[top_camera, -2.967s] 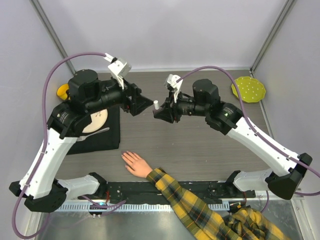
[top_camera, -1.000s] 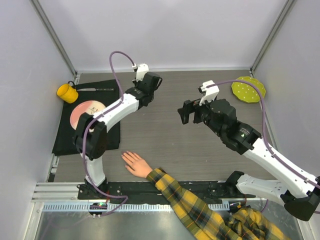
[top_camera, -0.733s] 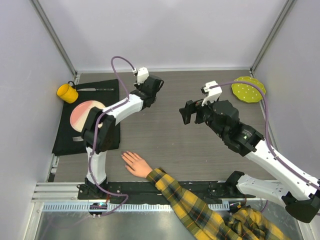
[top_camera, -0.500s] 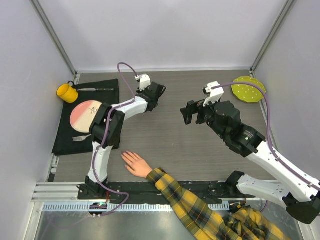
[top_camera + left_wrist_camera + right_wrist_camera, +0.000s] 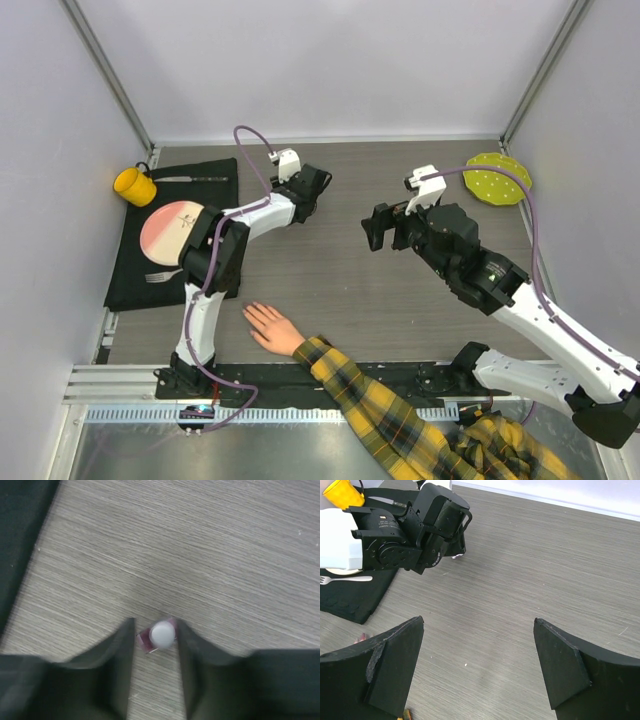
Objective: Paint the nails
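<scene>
A pale hand (image 5: 270, 328) with spread fingers lies flat near the front edge, in a yellow-black plaid sleeve (image 5: 380, 410). Its nails are too small to make out. A tiny dark red bottle with a white cap (image 5: 161, 635) stands upright on the wooden table. My left gripper (image 5: 305, 200) (image 5: 155, 630) is low over it with its jaws slightly parted on either side, leaving a thin gap on the left. My right gripper (image 5: 370, 228) (image 5: 479, 621) hovers wide open and empty over bare wood, facing the left gripper's housing (image 5: 442, 527).
A black mat (image 5: 130, 280) at the left holds a pink plate (image 5: 170, 225), a fork (image 5: 160, 276) and a knife (image 5: 190, 179). A yellow mug (image 5: 132, 185) stands at its back corner. A green dotted plate (image 5: 497, 178) lies at the back right.
The left arm has stretched out to the back middle of the table, and its jaws have loosened around the bottle. The right gripper has drifted slightly right and opened wide.
</scene>
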You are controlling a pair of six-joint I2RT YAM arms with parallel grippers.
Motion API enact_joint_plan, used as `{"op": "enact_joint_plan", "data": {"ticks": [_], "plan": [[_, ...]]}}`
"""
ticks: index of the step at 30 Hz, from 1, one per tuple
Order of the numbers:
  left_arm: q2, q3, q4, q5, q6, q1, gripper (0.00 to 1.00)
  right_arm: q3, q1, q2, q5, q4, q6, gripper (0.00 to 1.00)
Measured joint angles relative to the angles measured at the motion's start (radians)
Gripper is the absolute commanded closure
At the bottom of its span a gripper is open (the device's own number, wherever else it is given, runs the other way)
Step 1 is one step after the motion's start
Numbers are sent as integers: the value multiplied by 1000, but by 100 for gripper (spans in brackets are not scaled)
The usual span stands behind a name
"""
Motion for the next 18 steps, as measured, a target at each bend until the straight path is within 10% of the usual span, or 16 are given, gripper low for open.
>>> {"op": "enact_joint_plan", "data": {"ticks": [9, 18], "plan": [[-9, 0, -35, -9, 23, 0, 5, -2, -1, 13, 0, -1, 6, 4], [-251, 57, -179, 58, 61, 1, 0, 65, -1, 42, 112, -92, 36, 1]]}}
